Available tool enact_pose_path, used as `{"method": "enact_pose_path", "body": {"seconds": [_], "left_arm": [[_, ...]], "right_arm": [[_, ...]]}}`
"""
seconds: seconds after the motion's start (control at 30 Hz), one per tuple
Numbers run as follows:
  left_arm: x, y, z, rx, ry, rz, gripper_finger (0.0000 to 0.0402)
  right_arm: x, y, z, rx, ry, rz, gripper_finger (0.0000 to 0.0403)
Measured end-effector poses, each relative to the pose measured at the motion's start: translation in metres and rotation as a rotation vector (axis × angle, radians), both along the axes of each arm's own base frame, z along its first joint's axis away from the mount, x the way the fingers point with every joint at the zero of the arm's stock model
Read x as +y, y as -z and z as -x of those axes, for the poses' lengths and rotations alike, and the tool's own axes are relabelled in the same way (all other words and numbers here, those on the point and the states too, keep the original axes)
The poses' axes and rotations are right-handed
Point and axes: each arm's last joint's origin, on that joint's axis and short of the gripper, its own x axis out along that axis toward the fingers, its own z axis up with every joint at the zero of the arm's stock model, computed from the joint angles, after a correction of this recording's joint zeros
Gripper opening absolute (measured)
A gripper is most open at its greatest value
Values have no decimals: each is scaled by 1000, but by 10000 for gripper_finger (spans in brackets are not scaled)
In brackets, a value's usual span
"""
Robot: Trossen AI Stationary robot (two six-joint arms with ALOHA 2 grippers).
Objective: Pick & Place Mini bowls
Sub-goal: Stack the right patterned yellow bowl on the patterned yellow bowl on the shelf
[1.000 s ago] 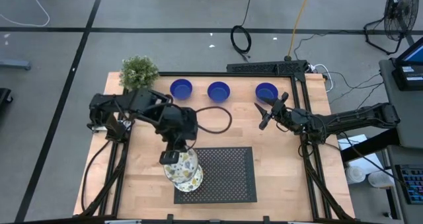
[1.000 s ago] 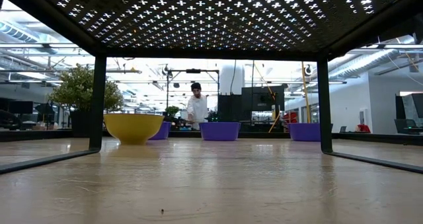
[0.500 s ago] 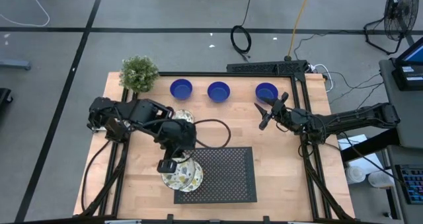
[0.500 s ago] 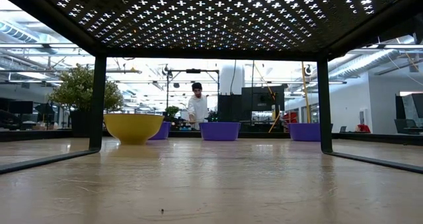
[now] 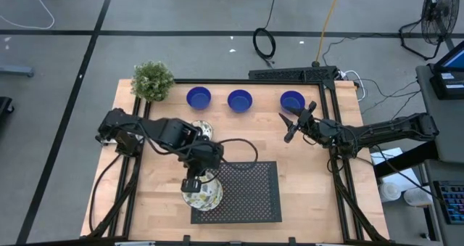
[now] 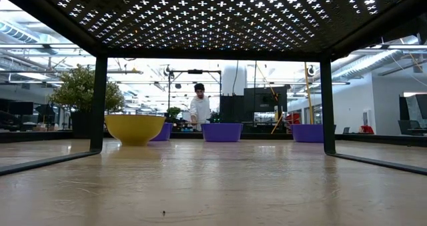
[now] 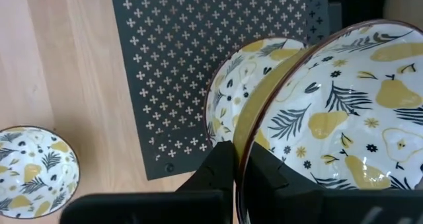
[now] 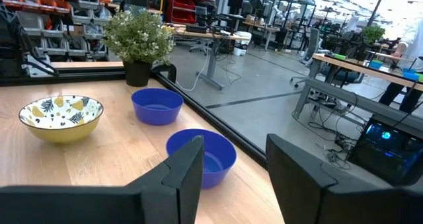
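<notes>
left end effector [image 7: 234,178] clamped on patterned bowl [image 7: 344,118] rim, above second bowl [image 7: 248,85] on black mat [image 7: 198,52] | right end effector [image 8: 228,164] open, idle beside blue bowls [image 8: 201,154] | risk: thin rim grip slips, bowls clash

Your left gripper [image 7: 239,174] has its jaws clamped on the rim of a pear-patterned bowl [image 7: 337,112]. A second patterned bowl [image 7: 228,95] sits beneath on the perforated mat [image 7: 178,65]. A third [image 7: 33,164] rests on the counter [image 7: 59,59].

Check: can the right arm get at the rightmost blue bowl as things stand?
Probably yes. The right tool is open, empty, hovering just beside the rightmost blue bowl; nothing sits between them.
</notes>
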Motion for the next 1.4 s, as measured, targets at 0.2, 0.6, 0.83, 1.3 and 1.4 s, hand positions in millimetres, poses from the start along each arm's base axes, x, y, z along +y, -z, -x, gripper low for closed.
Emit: {"method": "enact_pose_path", "body": {"seconds": [0.2, 0.6, 0.83, 1.3, 1.4], "left_arm": [[-1, 10, -3, 27, -9, 14, 13], [-4, 36, -9, 76, -29, 35, 22], [0, 47, -13, 98, -56, 61, 10], [2, 47, -14, 83, -47, 50, 14], [2, 47, -14, 79, -46, 51, 27]], "right_arm": [[0, 0, 0, 0, 0, 0, 153], [0, 0, 0, 1, 0, 0, 153], [0, 0, 0, 1, 0, 0, 153], [0, 0, 0, 1, 0, 0, 153], [0, 0, 0, 1, 0, 0, 153]]}}
